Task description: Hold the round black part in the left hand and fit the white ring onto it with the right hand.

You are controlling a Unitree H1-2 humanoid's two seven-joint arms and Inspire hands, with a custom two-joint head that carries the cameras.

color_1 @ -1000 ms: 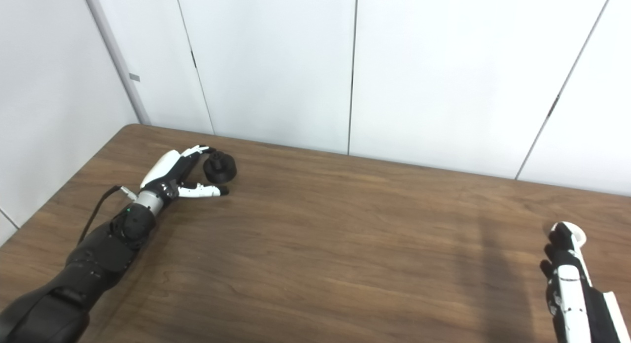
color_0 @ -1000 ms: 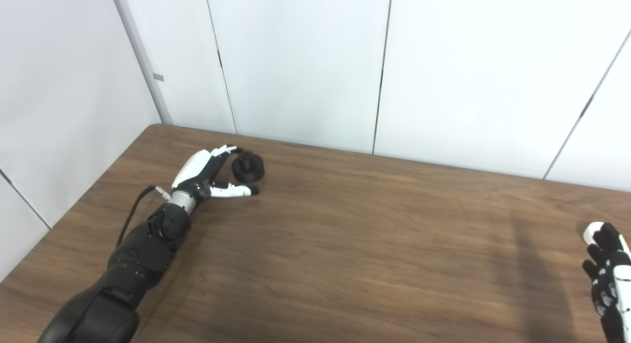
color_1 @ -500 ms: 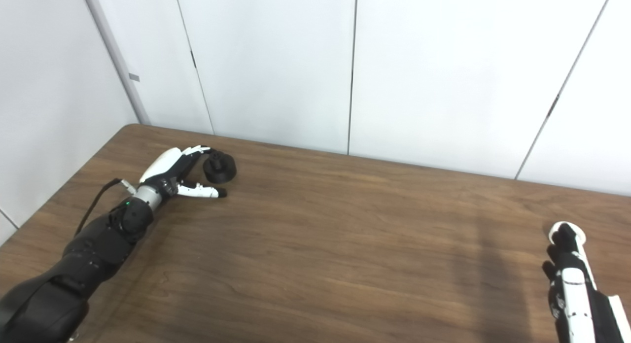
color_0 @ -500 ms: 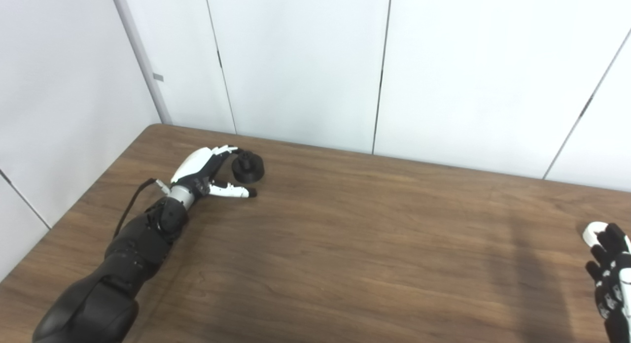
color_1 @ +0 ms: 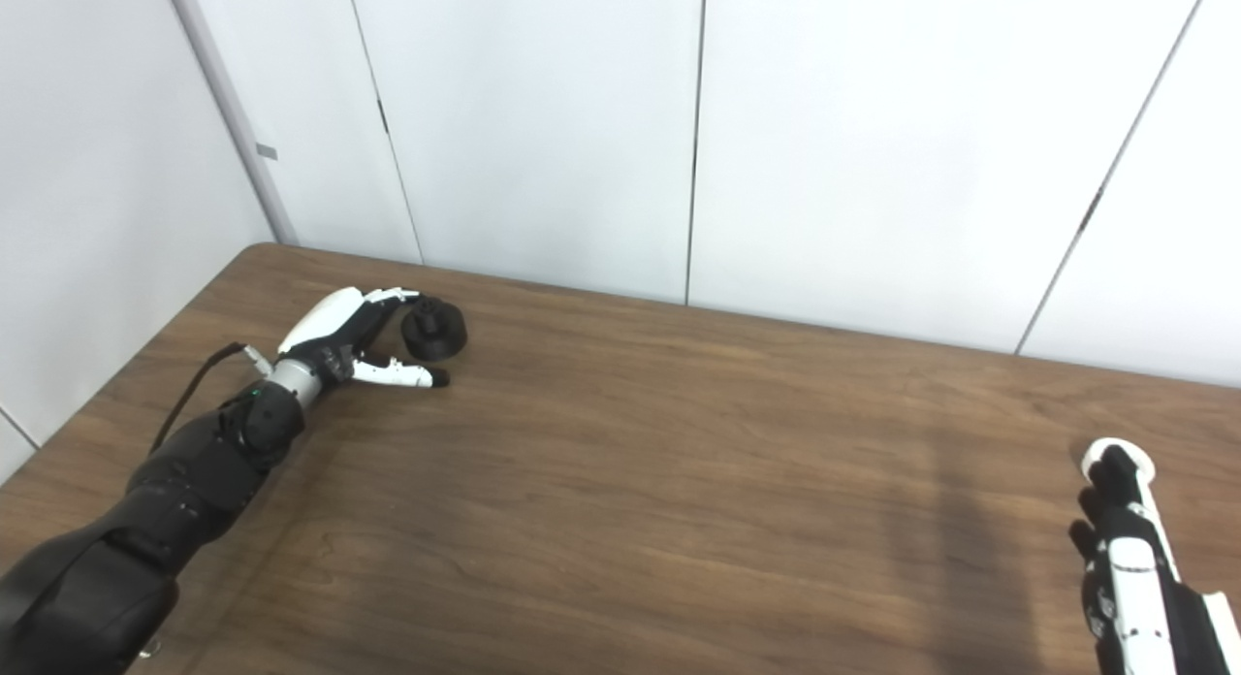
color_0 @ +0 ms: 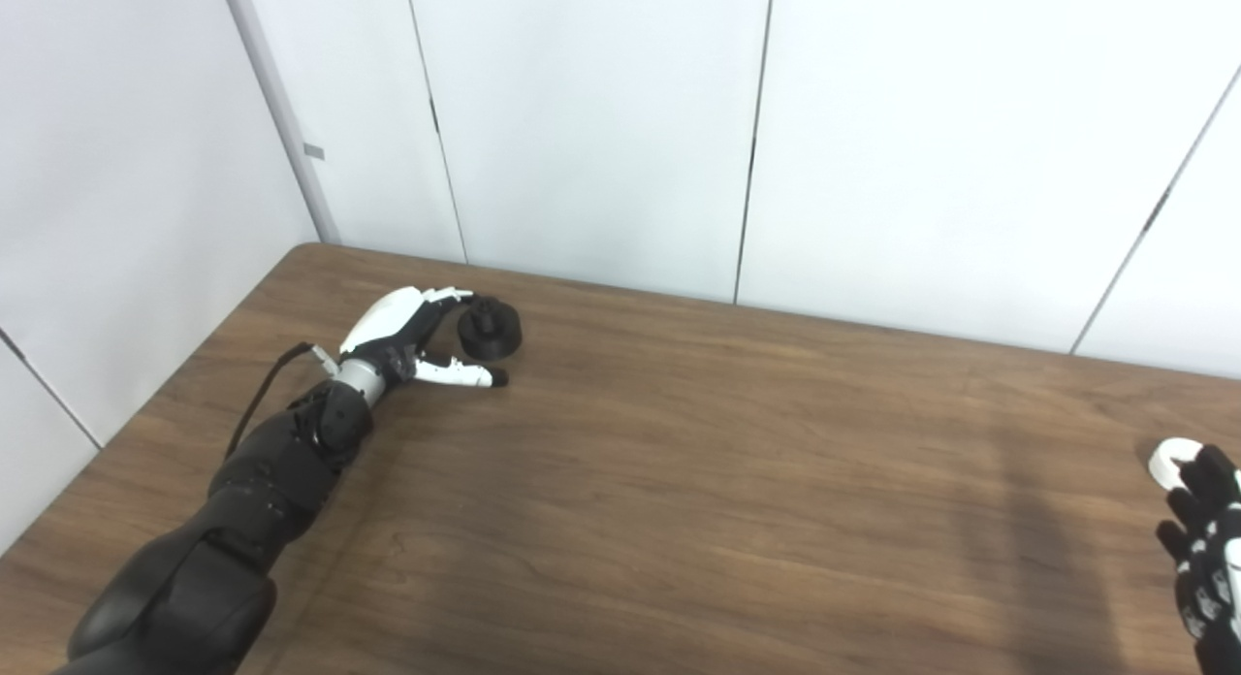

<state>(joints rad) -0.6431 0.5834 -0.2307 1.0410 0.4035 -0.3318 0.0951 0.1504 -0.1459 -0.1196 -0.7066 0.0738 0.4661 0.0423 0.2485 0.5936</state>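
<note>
The round black part [color_0: 489, 332] stands on the wooden table [color_0: 679, 481] near its far left corner. My left hand [color_0: 412, 331] lies open around it, fingers curved behind the part and thumb stretched along the table in front; no grasp shows. The white ring [color_0: 1170, 459] lies flat at the right side of the table, partly covered by the fingertips of my right hand [color_1: 1125, 549]. That hand reaches toward it from the lower right edge with fingers extended and apart; most of it is cut off in the left eye view.
White wall panels [color_0: 601, 122] rise behind the table's far edge. A black cable [color_0: 262, 403] runs along my left forearm. A faint shadow band crosses the table on the right.
My left hand has shifted slightly farther back and closer around the black part. My right hand has slid a little down and right near the ring. The part and ring stay put.
</note>
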